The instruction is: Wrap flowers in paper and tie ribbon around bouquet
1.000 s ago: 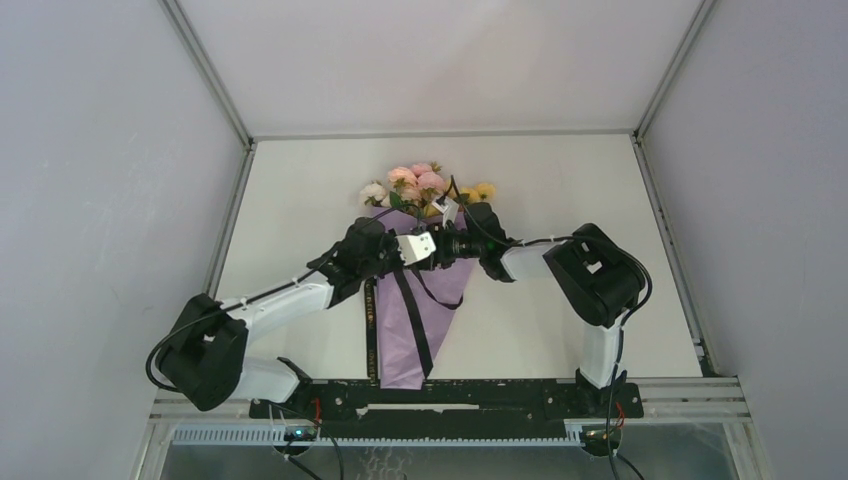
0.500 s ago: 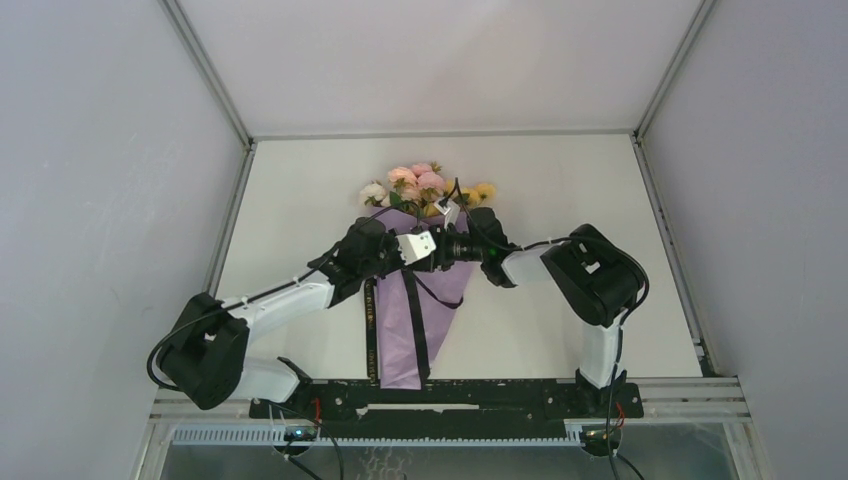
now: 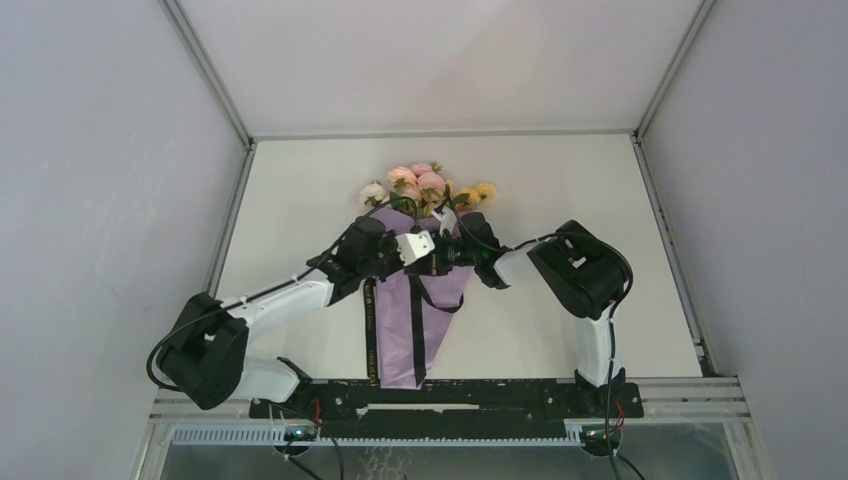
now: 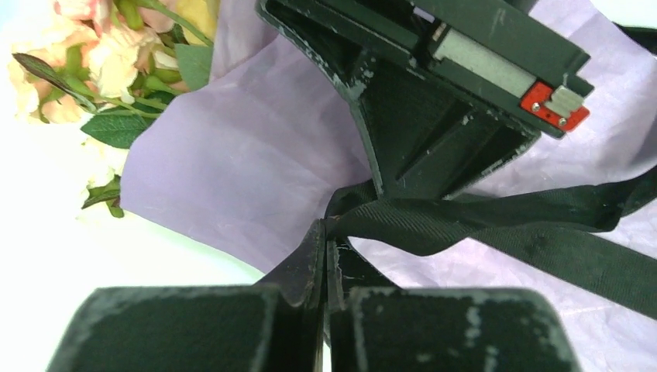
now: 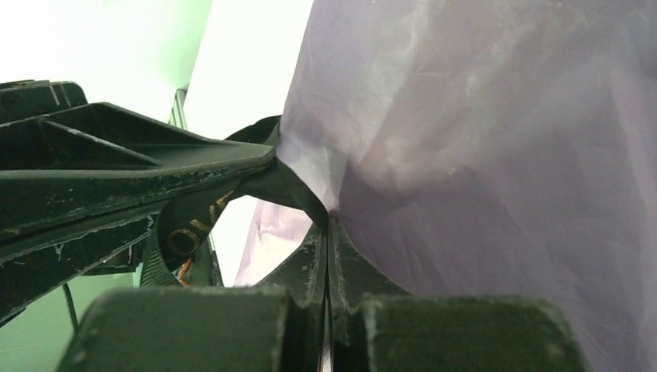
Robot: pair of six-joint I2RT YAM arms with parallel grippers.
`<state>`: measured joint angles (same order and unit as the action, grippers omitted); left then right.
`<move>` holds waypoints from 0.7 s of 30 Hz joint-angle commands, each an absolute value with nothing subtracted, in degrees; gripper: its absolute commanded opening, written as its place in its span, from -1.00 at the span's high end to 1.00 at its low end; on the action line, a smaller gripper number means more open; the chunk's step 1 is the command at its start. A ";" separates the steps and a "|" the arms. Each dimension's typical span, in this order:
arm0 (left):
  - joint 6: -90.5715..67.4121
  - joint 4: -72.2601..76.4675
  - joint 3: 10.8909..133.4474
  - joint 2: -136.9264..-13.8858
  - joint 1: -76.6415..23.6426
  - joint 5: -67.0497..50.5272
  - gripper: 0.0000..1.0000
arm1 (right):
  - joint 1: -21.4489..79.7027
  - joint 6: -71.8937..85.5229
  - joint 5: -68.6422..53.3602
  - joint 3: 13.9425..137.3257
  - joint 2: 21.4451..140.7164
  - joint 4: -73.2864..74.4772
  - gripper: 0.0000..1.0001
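The bouquet lies on the table with the flowers [image 3: 425, 183] at the far end and the lilac paper [image 3: 400, 340] cone pointing toward me. Pink and yellow flowers [image 4: 116, 54] top the paper [image 4: 248, 163] in the left wrist view. The black ribbon [image 3: 417, 335] hangs in two strands down the cone. My left gripper [image 3: 432, 262] is shut on the ribbon [image 4: 496, 225] at the cone's neck. My right gripper [image 3: 455, 256] faces it tip to tip. In the right wrist view my right gripper [image 5: 329, 225] is shut on a ribbon [image 5: 290, 182] loop against the paper [image 5: 480, 155].
The white table [image 3: 560, 190] is boxed in by grey walls on three sides. A black rail [image 3: 440, 392] with both arm bases runs along the near edge, just below the cone's tip. Both forearms reach in low over the middle of the table.
My right gripper has gone from open to shut on the ribbon and shifted slightly down. The cone has stayed in place. The left gripper stayed shut.
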<state>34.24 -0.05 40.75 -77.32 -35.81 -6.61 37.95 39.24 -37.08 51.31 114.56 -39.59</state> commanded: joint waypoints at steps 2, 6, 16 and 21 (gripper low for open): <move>34.03 -9.33 46.27 -76.84 -34.61 -8.71 0.18 | 37.14 36.09 -33.88 51.84 110.05 -36.41 1.00; 36.36 -19.48 46.90 -74.42 -32.49 -8.81 -0.76 | 37.41 33.58 -32.72 51.77 108.70 -33.11 1.00; 41.86 -24.13 40.00 -73.38 -25.24 -10.01 -0.54 | 37.66 33.88 -32.78 51.77 108.90 -33.76 1.00; 40.38 -25.16 44.25 -81.15 -25.22 -10.78 -0.04 | 37.58 33.81 -32.64 51.77 108.17 -33.14 1.00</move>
